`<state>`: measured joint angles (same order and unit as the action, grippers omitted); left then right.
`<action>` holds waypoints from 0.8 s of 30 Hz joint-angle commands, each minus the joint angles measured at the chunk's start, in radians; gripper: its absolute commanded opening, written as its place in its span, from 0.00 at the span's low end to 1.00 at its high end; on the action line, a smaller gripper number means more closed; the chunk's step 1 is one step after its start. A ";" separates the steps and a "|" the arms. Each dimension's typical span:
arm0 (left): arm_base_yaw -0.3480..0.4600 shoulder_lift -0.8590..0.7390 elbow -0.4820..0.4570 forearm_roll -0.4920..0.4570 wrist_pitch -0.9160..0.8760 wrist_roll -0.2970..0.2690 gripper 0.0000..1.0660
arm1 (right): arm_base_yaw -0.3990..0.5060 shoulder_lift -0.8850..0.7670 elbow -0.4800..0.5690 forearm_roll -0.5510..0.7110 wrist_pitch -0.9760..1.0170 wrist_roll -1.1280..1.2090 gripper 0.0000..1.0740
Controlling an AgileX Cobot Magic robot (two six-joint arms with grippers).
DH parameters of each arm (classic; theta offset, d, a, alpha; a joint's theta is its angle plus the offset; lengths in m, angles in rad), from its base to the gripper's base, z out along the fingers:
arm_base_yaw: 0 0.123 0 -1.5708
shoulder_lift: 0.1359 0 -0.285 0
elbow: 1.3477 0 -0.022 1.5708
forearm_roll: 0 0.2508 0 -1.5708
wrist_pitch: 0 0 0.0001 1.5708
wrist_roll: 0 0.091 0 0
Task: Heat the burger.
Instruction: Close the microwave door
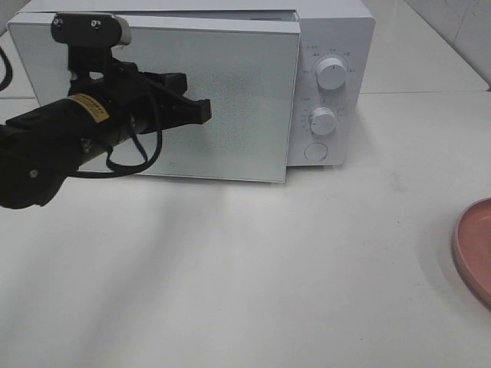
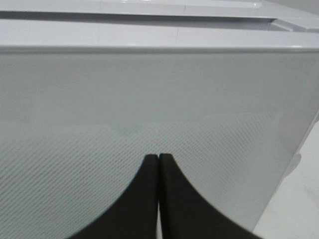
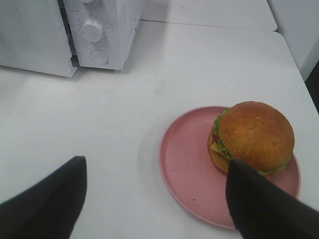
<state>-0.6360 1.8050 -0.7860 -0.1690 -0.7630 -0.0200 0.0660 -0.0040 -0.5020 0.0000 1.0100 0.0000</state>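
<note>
White box-shaped microwave oven [image 1: 330, 46] at the back edge of the pale white worktop [image 1: 253, 268], slightly left of centre. Frosted grey-white glass door [image 1: 230, 100] standing a little proud of the oven body on its knob side, a thin gap showing along the top. Two round white knobs [image 1: 331, 73] one above the other on the control panel, a round white button [image 1: 315, 152] under them.

Black left gripper [image 1: 201, 110] in front of the door face, about mid-height, fingers pressed together with no gap, gripping nothing. In the left wrist view, the same fingertips [image 2: 158, 162] shut tight and pointing at the dotted glass; whether touching it or just short of it, cannot tell. Black arm with a yellow label [image 1: 88, 107] reaching in from the left edge of the worktop.

Round pink plate [image 3: 187, 169] near the right edge of the worktop, well apart from the oven; only its rim [image 1: 469, 249] in the high view. Fist-sized burger with glossy golden-brown domed bun, green lettuce frill and yellow cheese [image 3: 254, 137] sitting on the plate, off-centre toward one side.

Black right gripper [image 3: 157, 204] above the worktop just beside the plate, jaws spread wide, empty. One dark finger [image 3: 259, 204] overlapping the plate and the burger's edge in the right wrist view; contact not clear. Other finger [image 3: 50, 199] over bare worktop.
</note>
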 commanded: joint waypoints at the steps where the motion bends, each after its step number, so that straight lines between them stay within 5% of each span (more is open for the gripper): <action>1: -0.027 0.038 -0.070 -0.026 0.005 0.006 0.00 | -0.007 -0.027 0.003 -0.007 -0.016 0.000 0.71; 15: -0.048 0.194 -0.352 -0.031 0.119 0.005 0.00 | -0.007 -0.027 0.003 -0.007 -0.016 0.000 0.71; 24: -0.046 0.255 -0.451 -0.062 0.121 0.020 0.00 | -0.007 -0.027 0.003 -0.007 -0.016 0.000 0.71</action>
<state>-0.7100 2.0550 -1.2090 -0.1400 -0.5960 0.0000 0.0660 -0.0040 -0.5020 0.0000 1.0100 0.0000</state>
